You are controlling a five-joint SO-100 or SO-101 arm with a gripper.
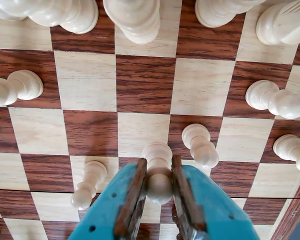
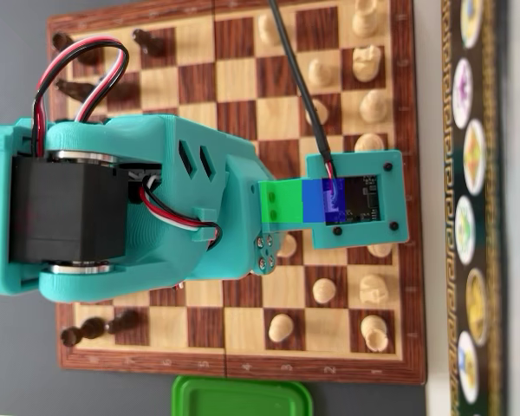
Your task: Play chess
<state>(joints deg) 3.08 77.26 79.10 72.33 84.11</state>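
Note:
In the wrist view my teal gripper (image 1: 159,192) with brown pads (image 1: 132,192) is shut on the round head of a white pawn (image 1: 157,155). I cannot tell whether the pawn's base rests on the chessboard (image 1: 145,82) or hangs just above it. Other white pawns stand close by, to its left (image 1: 90,182) and right (image 1: 200,145). In the overhead view the teal arm (image 2: 156,208) covers the middle of the board (image 2: 234,78). The gripper and the held pawn are hidden under the wrist camera mount (image 2: 355,199).
Tall white pieces (image 1: 135,17) line the top of the wrist view, with more pawns at its left (image 1: 15,87) and right (image 1: 275,99). In the overhead view dark pieces (image 2: 147,39) stand at the left, white ones (image 2: 368,62) at the right. A green lid (image 2: 243,397) lies below the board.

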